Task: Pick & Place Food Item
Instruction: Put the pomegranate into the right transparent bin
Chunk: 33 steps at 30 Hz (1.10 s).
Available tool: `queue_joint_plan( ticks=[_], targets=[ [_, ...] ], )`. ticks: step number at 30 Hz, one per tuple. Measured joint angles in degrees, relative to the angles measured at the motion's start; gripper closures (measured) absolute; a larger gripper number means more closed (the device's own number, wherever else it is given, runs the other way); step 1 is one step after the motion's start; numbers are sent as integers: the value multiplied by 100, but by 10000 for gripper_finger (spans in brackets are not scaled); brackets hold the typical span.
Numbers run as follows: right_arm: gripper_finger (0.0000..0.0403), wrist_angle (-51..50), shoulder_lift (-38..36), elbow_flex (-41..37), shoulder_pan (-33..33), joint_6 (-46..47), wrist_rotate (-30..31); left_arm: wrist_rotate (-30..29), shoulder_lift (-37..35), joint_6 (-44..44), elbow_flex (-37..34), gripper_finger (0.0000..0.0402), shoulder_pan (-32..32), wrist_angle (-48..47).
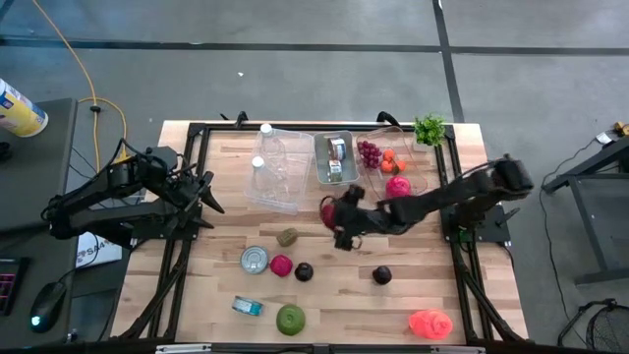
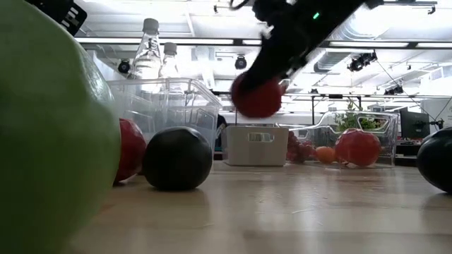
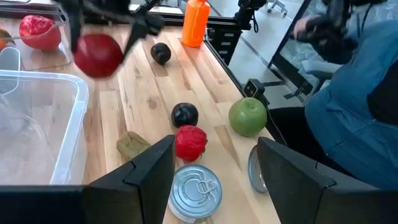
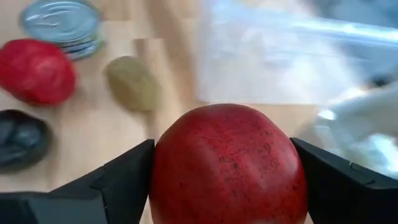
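A round dark-red fruit (image 4: 227, 165) sits between the fingers of my right gripper (image 1: 337, 221), above the table's middle, just right of the clear plastic bin (image 1: 278, 169). It shows as a red ball in the air in the low view (image 2: 256, 96) and the left wrist view (image 3: 97, 55). My left gripper (image 3: 214, 171) is open over the table's left part, touching nothing; below it lie a tin can (image 3: 196, 191) and a red fruit (image 3: 190, 142). My right gripper pinches the red fruit at its two opposite sides (image 4: 163, 168), one finger (image 4: 118, 180) on each. The fruit is lifted clear of the table, hanging in the air under the arm (image 2: 282, 42).
On the table lie a green apple (image 1: 290, 318), two dark round fruits (image 1: 381, 274), an olive-brown lump (image 1: 286, 237), two tin cans (image 1: 255, 259), a bright pink item (image 1: 429, 323), and far-side trays with grapes and a pomegranate (image 1: 397, 185). A person in blue (image 3: 360, 93) sits beyond the table.
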Motion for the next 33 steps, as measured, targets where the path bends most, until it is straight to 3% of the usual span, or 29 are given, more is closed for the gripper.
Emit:
queue_joint_plan(
  ticks=[7, 11, 20, 30, 33],
  targets=[
    [83, -1081, -1188, 12, 242, 151, 1828, 2, 0, 12, -1, 181, 0, -30],
    [85, -2000, -1478, 12, 127, 863, 2534, 22, 0, 10, 1, 181, 0, -32],
    [73, -4007, -1290, 7, -955, 3448, 2441, 52, 1, -2, 1, 181, 0, -32],
    [72, -3929, -1181, 14, -1517, 3404, 2010, 59, 0, -1, 1, 181, 0, -32],
    [72, -3940, -1167, 14, -1638, 3222, 1562, 62, 1, -1, 1, 181, 0, -32]
  ],
)
